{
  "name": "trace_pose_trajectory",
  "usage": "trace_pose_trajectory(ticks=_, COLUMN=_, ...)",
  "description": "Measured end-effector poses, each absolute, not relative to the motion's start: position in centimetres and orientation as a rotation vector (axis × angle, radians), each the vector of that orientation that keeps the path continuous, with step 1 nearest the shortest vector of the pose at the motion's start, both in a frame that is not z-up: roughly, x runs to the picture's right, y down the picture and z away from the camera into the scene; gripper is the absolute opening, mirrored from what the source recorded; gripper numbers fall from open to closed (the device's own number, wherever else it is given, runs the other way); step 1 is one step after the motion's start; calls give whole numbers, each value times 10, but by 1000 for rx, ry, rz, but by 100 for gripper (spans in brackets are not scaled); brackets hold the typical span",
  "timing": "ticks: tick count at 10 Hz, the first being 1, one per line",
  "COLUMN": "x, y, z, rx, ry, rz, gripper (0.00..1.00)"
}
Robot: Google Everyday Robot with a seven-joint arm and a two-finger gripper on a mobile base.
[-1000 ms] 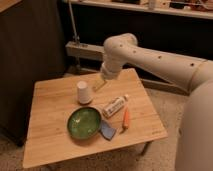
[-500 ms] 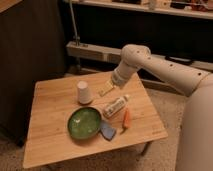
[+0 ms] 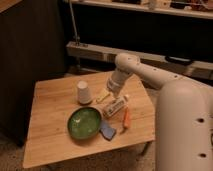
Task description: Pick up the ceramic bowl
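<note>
The ceramic bowl (image 3: 84, 122) is wide, shallow and glossy green with a dark rim. It sits upright near the middle of the wooden table (image 3: 50, 135). My gripper (image 3: 106, 95) hangs at the end of the white arm, above the table behind and to the right of the bowl, between the white cup and the bottle. It is apart from the bowl and holds nothing that I can see.
A small white upturned cup (image 3: 84, 92) stands behind the bowl. A white bottle (image 3: 116, 106) and an orange carrot-like item (image 3: 126, 118) lie to the bowl's right. A blue sponge (image 3: 107, 131) touches the bowl's right edge. A dark cabinet (image 3: 25, 50) stands left.
The arm has swung to the right and lowered its gripper toward the table, closer to the bottle. The objects on the table have not moved.
</note>
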State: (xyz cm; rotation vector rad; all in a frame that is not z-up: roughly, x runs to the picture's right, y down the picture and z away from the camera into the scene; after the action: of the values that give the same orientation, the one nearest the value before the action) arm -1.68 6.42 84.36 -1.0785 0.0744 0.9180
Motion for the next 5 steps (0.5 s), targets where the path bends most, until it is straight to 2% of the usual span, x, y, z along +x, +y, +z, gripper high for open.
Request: trace_pose_trajectory(ticks=5, x=-58, y=77, z=849, rx=-1135, ry=125, rz=770, gripper=80)
